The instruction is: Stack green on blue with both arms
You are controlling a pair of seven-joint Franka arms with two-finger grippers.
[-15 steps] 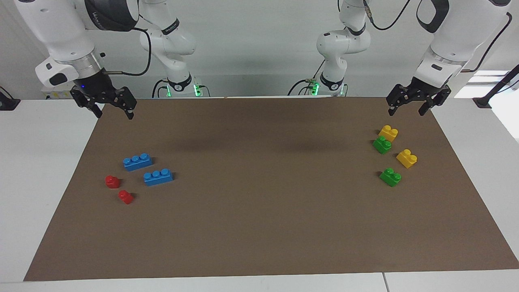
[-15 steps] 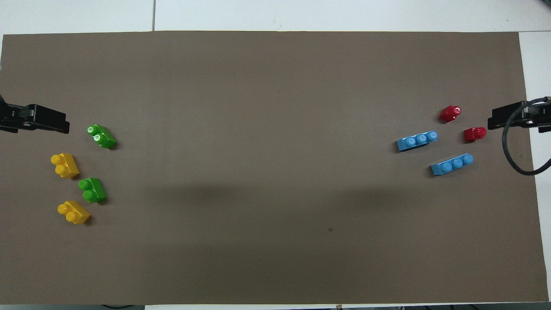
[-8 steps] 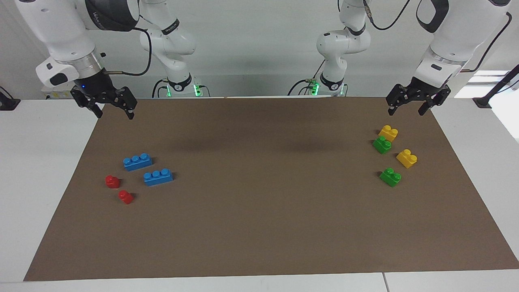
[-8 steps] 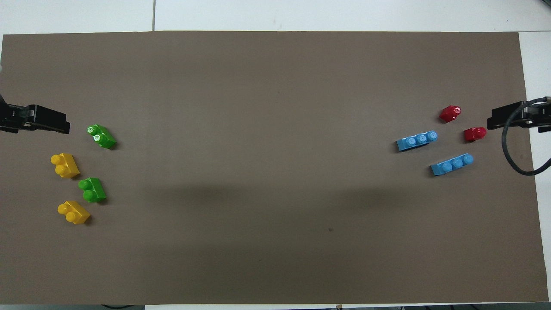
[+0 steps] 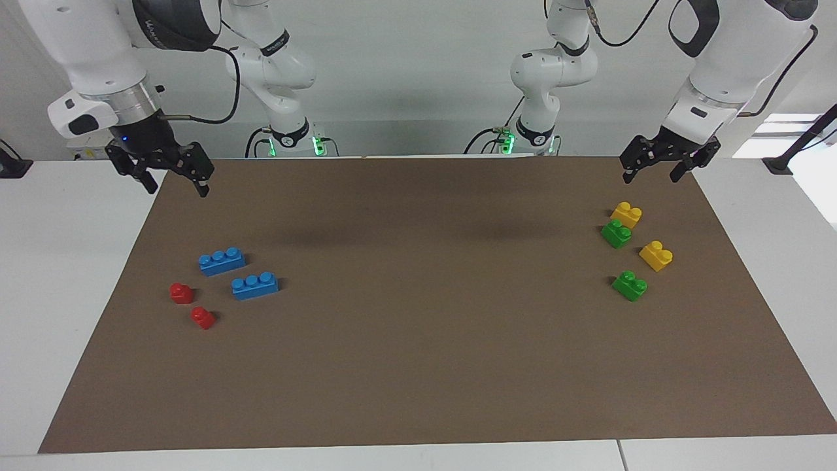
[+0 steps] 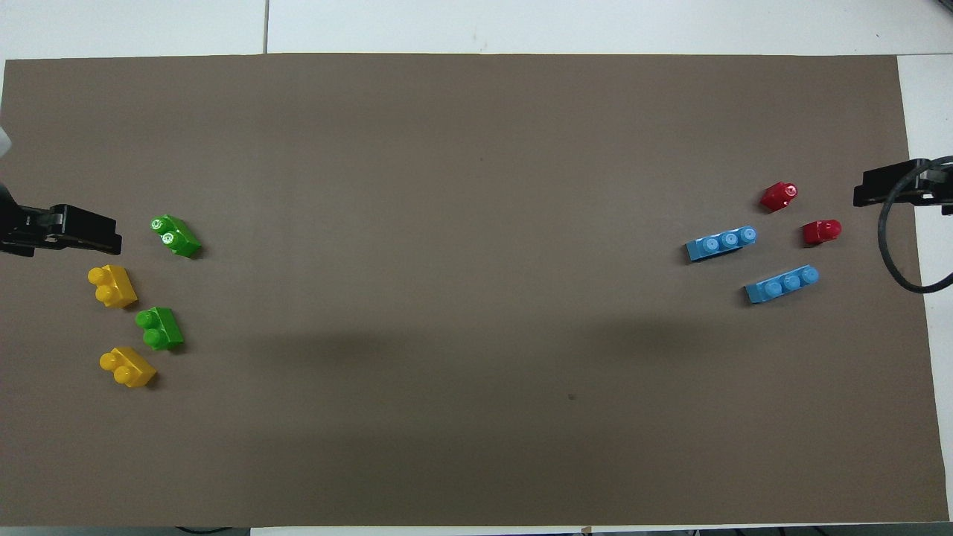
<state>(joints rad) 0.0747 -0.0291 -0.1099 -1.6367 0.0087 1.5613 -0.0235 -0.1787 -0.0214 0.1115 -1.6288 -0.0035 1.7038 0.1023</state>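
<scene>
At the right arm's end of the brown paper mat (image 5: 418, 366), the right arm's black two-finger gripper (image 5: 176, 185) is hanging in the air over the mat's edge, fingers spread wide and gripping nothing. Two small red one-stud plastic bricks (image 5: 182, 292) (image 5: 203, 318) are lying on the mat below it, and just beside them, toward the middle of the table, two long blue three-stud plastic bricks (image 5: 222, 261) (image 5: 255, 286) are resting flat and slightly apart, studs up, the first one nearer to the robots.

The wide middle of the mat is separating these from the bricks at the left arm's end. There, a small bright green two-stud plastic brick (image 5: 616, 233) is sitting just beside a yellow two-stud plastic brick (image 5: 626, 214), which is nearer to the robots. A second yellow brick (image 5: 656, 256) and a second green brick (image 5: 630, 286) are lying farther from the robots.

The left arm's black two-finger gripper (image 5: 652, 174) is hovering over its end of the mat, about level with the second green brick, fingers parted and carrying nothing.
</scene>
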